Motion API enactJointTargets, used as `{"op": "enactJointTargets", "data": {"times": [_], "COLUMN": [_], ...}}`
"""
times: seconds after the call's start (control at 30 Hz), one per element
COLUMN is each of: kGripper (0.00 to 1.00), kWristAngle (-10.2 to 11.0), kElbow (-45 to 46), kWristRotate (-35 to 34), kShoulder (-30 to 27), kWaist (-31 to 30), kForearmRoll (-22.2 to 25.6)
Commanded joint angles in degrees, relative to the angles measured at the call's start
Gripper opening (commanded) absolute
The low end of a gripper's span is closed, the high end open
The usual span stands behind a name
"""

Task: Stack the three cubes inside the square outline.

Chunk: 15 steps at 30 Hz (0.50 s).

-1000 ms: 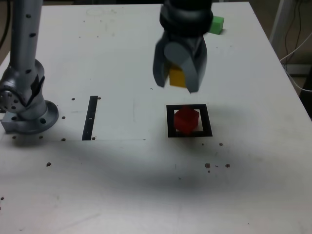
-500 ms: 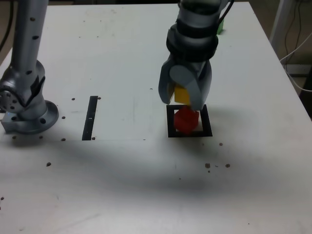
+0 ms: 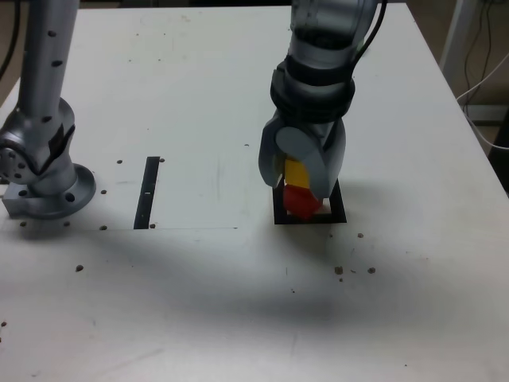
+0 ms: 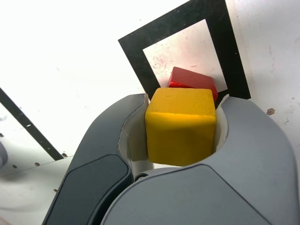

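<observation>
My gripper (image 3: 297, 177) is shut on the yellow cube (image 3: 295, 172), which fills the space between the grey fingers (image 4: 105, 140) in the wrist view (image 4: 180, 125). The yellow cube hangs right over the red cube (image 3: 300, 200), at or almost at its top face. The red cube (image 4: 194, 81) stands inside the black square outline (image 3: 337, 214) with its white centre (image 4: 180, 49). The green cube is hidden behind my arm in the exterior view and out of the wrist view.
The arm's grey base (image 3: 44, 171) stands at the exterior view's left. A narrow black strip (image 3: 147, 192) lies between the base and the outline. Small dark specks (image 3: 354, 270) dot the white table. Cables (image 3: 481, 72) hang past the table's right edge.
The gripper has come down with the yellow cube, from well above the outline to just over the red cube. The green cube at the back has gone behind the arm.
</observation>
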Motion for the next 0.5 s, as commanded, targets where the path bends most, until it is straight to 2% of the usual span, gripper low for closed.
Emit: {"op": "enactJointTargets", "data": {"times": [0.0, 0.13, 0.33, 0.47], "kGripper": [0.34, 0.43, 0.74, 0.85], "kWristAngle": [-0.4, -1.4, -1.7, -1.4], "kElbow": [0.3, 0.7, 1.2, 2.0], "kWristRotate": [-0.1, 0.0, 0.4, 0.6], "kShoulder": [0.3, 0.4, 0.9, 0.9], "kWaist": [-0.1, -0.1, 0.0, 0.6], "kForearmRoll": [-0.7, -1.9, -2.7, -3.0]}}
